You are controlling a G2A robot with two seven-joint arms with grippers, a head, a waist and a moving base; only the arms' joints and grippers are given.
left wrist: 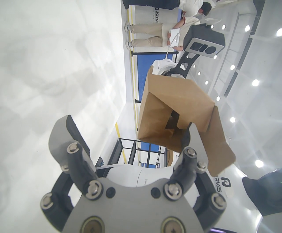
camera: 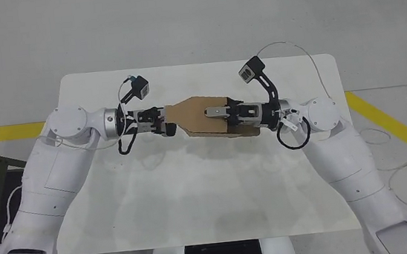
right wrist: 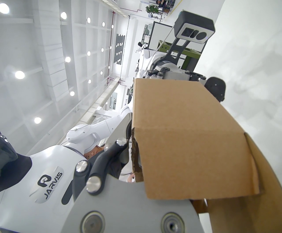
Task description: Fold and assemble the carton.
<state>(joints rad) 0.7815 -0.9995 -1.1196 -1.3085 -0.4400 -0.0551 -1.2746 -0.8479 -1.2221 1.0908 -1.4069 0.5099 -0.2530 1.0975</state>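
The left gripper stands wide apart at the carton's tapered end. One finger touches the loose end flap. The other finger is free, well clear of the cardboard.

The right gripper is clamped on the carton's opposite end. One of its fingers lies flat along the top wall, and the other is hidden by cardboard.

The carton is a half-formed brown sleeve lying lengthwise between the two grippers. Its end by the left gripper is open, with the flaps unfolded. The table lies beneath the carton, with bare top on every side of it, most on the robot's side.
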